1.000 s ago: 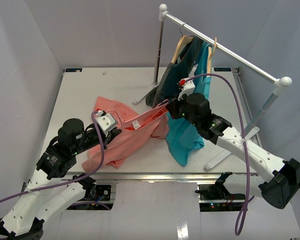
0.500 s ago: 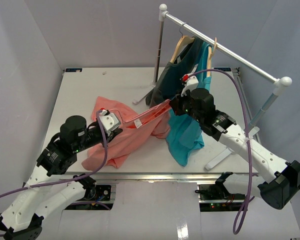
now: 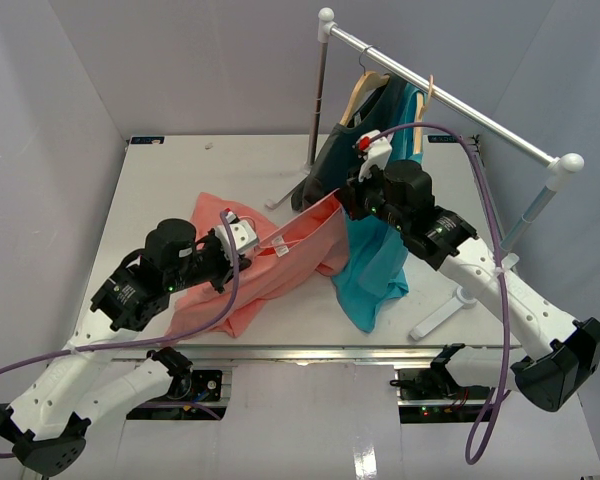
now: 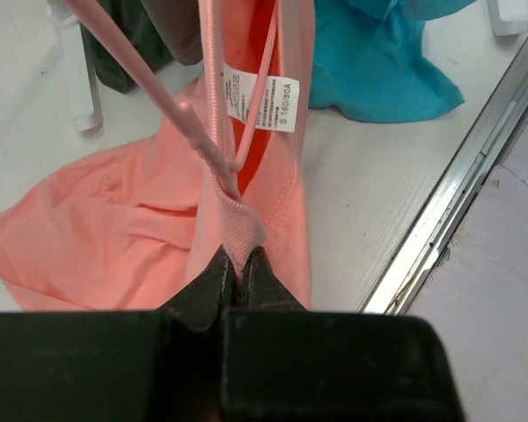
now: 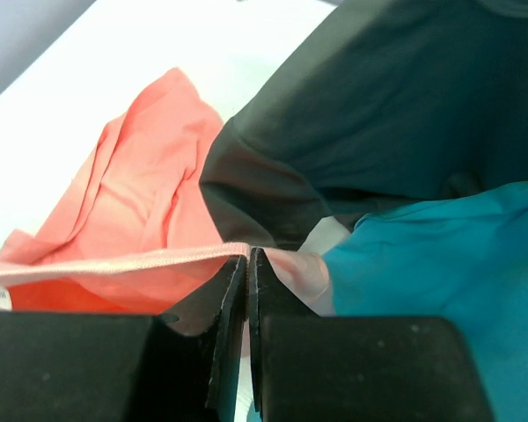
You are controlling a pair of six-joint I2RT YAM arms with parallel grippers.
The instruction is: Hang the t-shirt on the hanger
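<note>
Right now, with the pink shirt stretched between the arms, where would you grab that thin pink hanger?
Probably take the hanger by its bare slanted rod, from the side away from the t-shirt collar. That stretch stands clear of cloth, while the rest runs inside the collar beside the label.

White table (image 3: 160, 190), pale grey walls (image 3: 200, 70), silver garment rail (image 3: 490, 120).
</note>
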